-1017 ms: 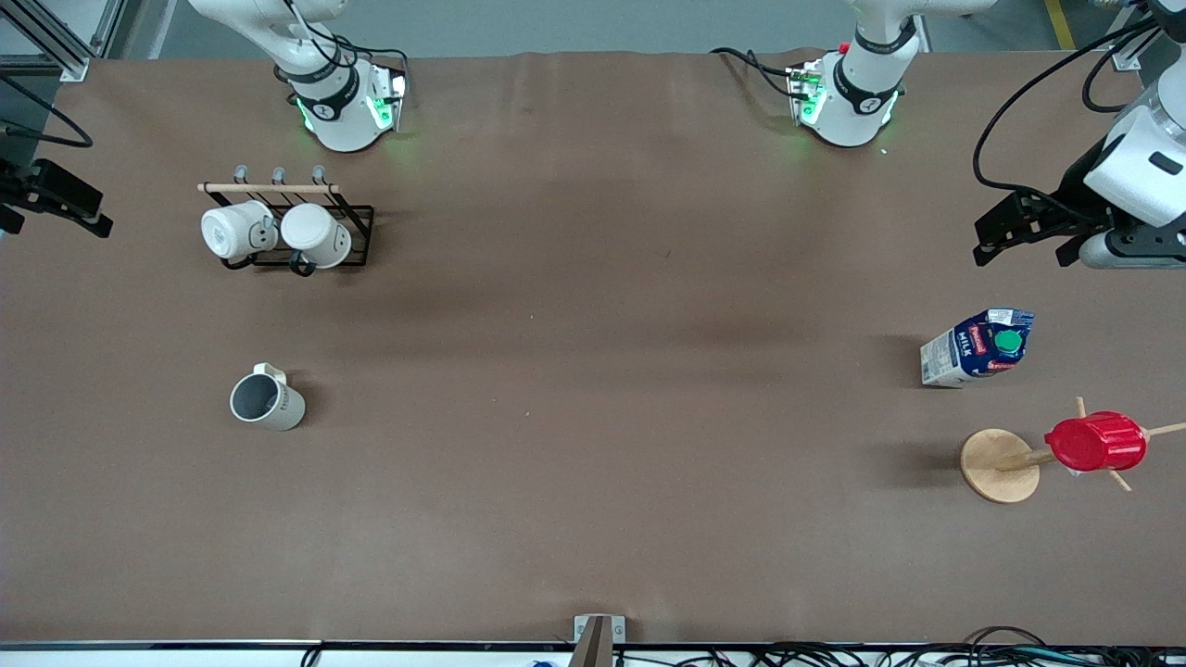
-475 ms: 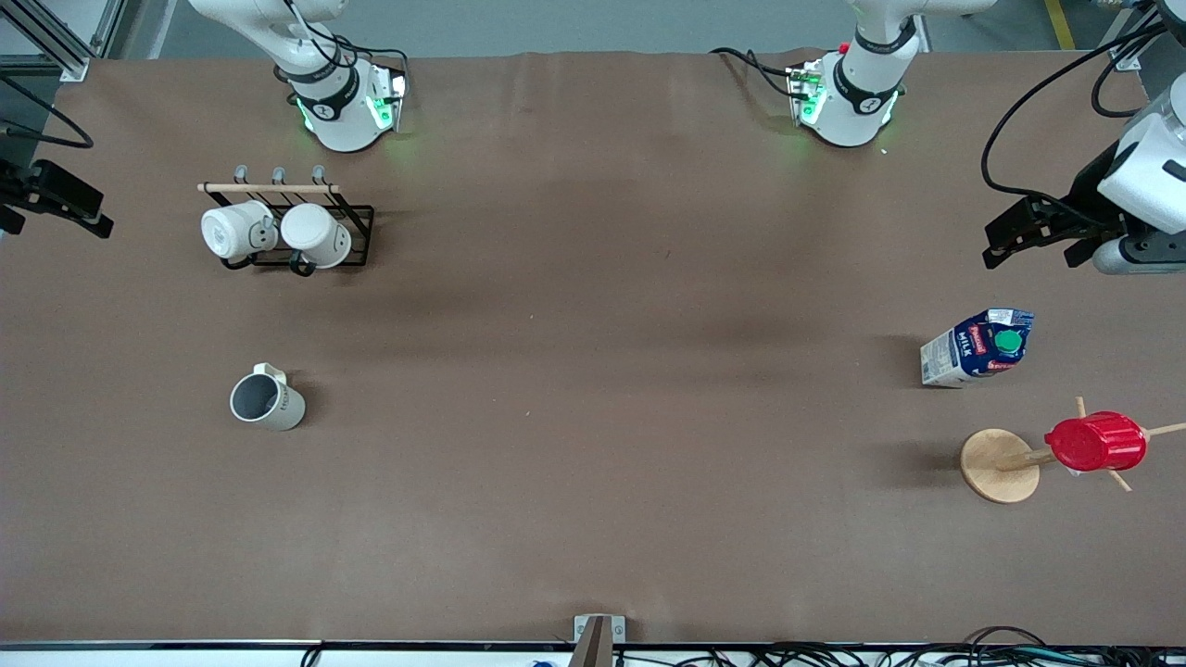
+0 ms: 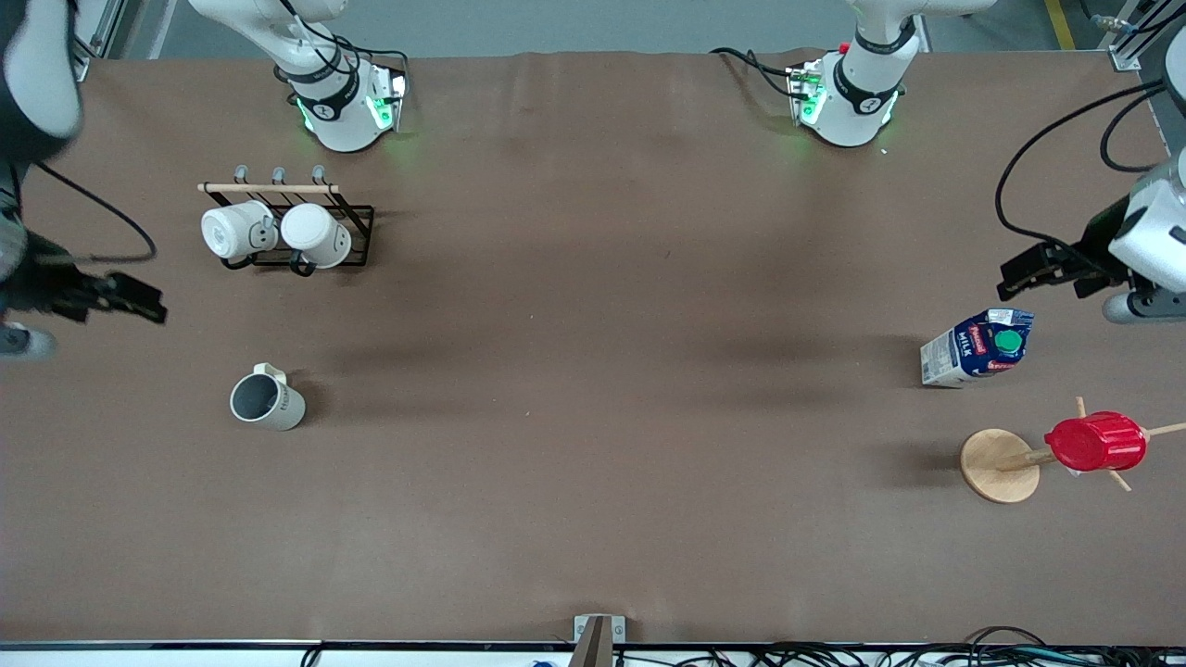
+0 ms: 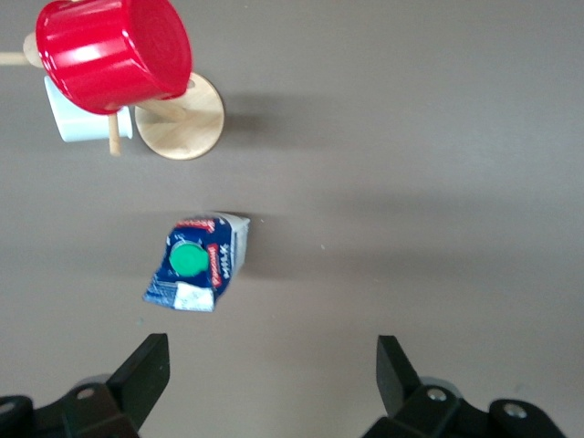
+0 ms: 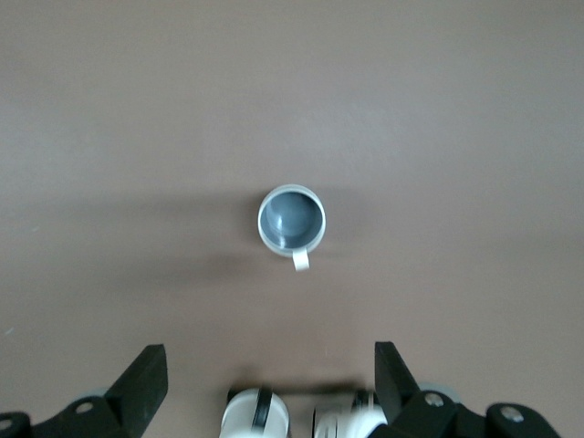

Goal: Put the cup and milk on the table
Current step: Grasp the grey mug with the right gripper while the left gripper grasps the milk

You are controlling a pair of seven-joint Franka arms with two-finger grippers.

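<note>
The cup (image 3: 266,401) stands upright on the bench (image 3: 593,417) toward the right arm's end, mouth up, grey inside showing, its squarish handle turned toward the robots' bases. It lies nearer the front camera than the black wire rack (image 3: 289,227), which holds two white mugs (image 3: 276,233) on their sides.

The right gripper (image 3: 130,306) hangs in the air over the bench edge at the right arm's end, apart from the cup. In the right wrist view its fingers (image 5: 141,379) are spread wide and hold nothing; the cup (image 5: 291,220) sits on bare bench out ahead of them, roughly centred on the gap between them, untouched.

The milk (image 3: 977,346) stands on the bench toward the left arm's end, green cap showing. It is farther from the front camera than the wooden stand (image 3: 1001,465) that carries the red ribbed cup (image 3: 1095,442).

The left gripper (image 3: 1033,269) hangs over the bench close by the milk, on its bases' side. In the left wrist view its fingers (image 4: 146,374) are spread wide and empty; the milk (image 4: 196,263) lies ahead of them, off-centre toward one finger, not in contact.
</note>
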